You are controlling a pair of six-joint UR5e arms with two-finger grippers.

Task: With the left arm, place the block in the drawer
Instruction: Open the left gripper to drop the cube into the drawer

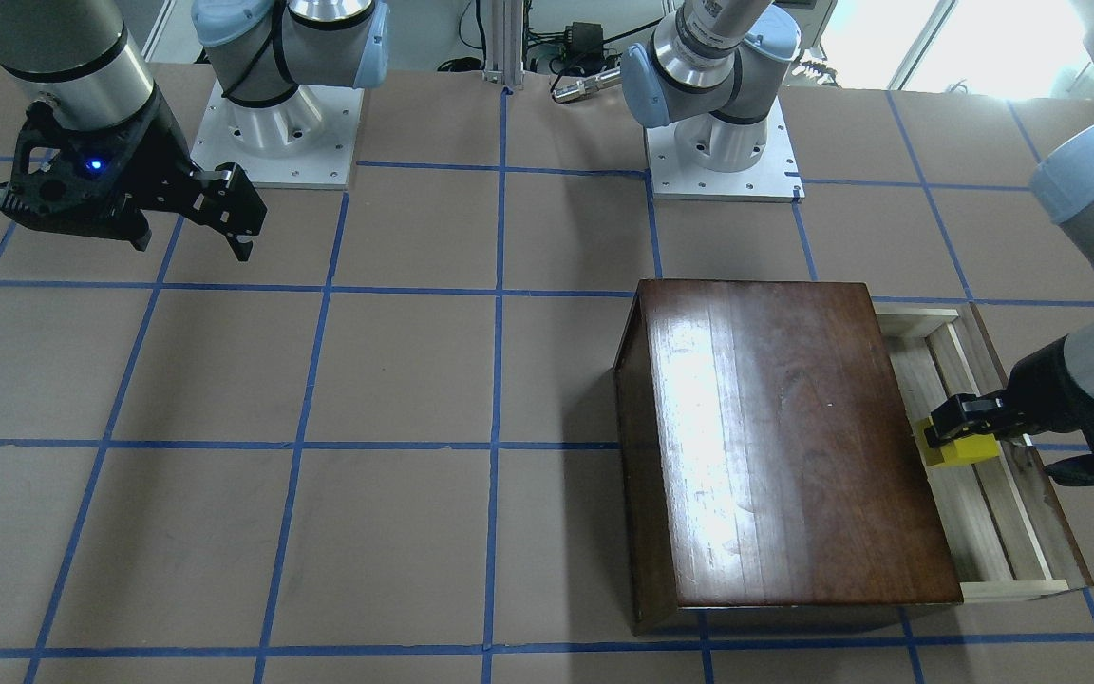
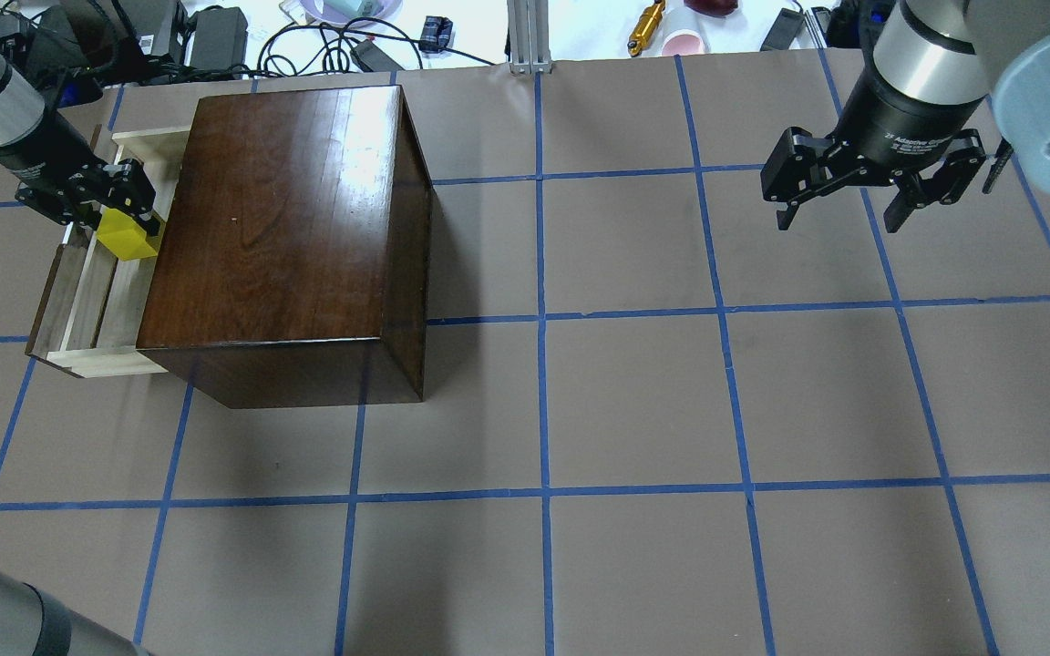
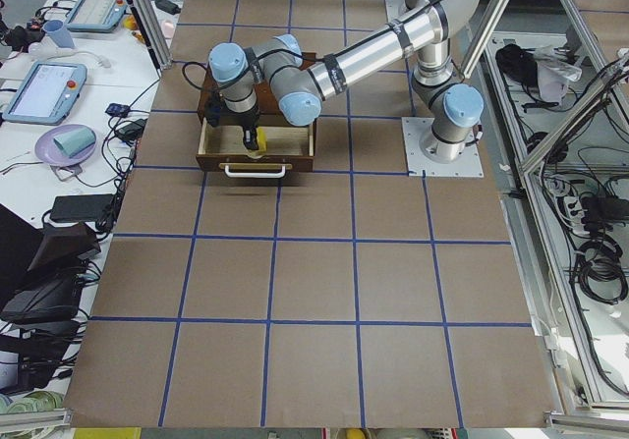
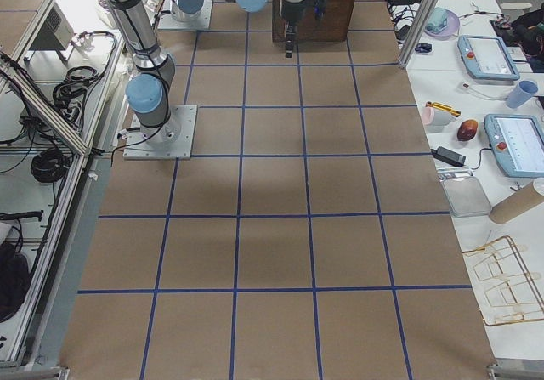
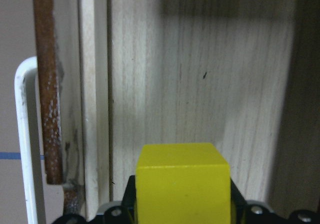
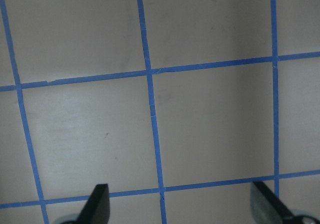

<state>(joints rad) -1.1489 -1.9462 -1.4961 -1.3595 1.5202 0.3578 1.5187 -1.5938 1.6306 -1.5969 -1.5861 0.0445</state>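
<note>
We see the block (image 2: 128,242) pinched in the left gripper (image 2: 124,228), whose jaws are closed on two of its opposite faces. It hangs over the open drawer (image 2: 102,305), which is pulled out at 9 o'clock of the cabinet (image 2: 279,210) in the overhead view. In the wrist view the pale drawer floor (image 5: 190,83) lies beyond the block, with the handle (image 5: 22,134) at 9 o'clock. We cannot tell whether the block touches the floor.

We judge the block to be light, stiff and not fragile. Its plain, smooth faces could slide in the pads if the pinch sat off centre. A hold on two flat parallel sides near the middle, as here, looks the safest. Being rigid, it would likely bounce or tip if let go from high up, so we would release it low inside the drawer walls.

The right gripper (image 2: 839,217) hangs at 2 o'clock of the table (image 2: 634,401), jaws spread wide and empty.
</note>
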